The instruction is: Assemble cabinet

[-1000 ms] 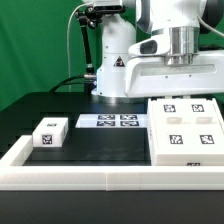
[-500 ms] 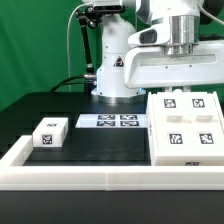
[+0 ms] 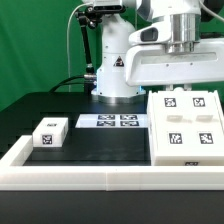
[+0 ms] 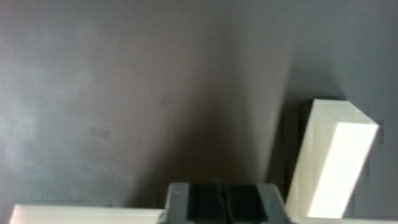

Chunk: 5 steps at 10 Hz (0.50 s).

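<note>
While the arm (image 3: 176, 30) hangs over the exterior view's right side, the cabinet's far edge is being lifted. Items are listed from largest to smallest.

1. Table (image 3: 95, 145): black top that carries everything.
2. Rail (image 3: 100, 178): runs along the near edge and turns back at the exterior view's left.
3. Cabinet (image 3: 185, 128): sits tilted, far edge raised off the table, at the exterior view's right with its tagged face up. Its near side is against the rail. The arm's white head sits above its far edge, and the gripper is raising that edge.
4. Marker board (image 3: 110, 121): flat on the table just beside the cabinet, toward the exterior view's left.
5. Block (image 3: 50, 133): one small tagged piece, well apart from the cabinet and near the rail's corner.
6. Gripper (image 4: 222, 192): only the finger roots show in the wrist view, over dark table. The jaws are closed. Nothing is seen between them. Two white edges also appear there (which part each belongs to cannot be settled).

Step in hand, as a judgement: tilting the cabinet up by its far edge, with the block not yet fitted.

The next move calls for a continued rise, with the jaws kept shut, to tilt the cabinet further. Take care not to shove the cabinet off the rail.
</note>
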Available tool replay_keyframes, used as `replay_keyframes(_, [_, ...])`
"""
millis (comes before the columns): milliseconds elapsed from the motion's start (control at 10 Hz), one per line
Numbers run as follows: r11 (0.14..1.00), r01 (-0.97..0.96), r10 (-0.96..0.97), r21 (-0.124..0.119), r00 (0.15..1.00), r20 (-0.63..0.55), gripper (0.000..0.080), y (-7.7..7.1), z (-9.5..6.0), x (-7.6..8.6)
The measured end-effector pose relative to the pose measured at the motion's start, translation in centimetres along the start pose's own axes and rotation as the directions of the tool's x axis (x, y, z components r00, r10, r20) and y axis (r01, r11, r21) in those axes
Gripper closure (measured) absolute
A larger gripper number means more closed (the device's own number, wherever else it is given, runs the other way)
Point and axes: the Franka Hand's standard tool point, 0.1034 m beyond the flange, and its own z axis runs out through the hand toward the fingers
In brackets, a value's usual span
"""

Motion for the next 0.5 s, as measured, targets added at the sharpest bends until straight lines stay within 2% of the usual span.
replay_keyframes(300, [1.000,0.002,-0.003,0.006,1.000,0.028,0.0798,-0.3,-2.0,1.1])
replay_keyframes(500, [1.000,0.003,-0.004,0.006,1.000,0.028,0.0798,-0.3,-1.8,1.0])
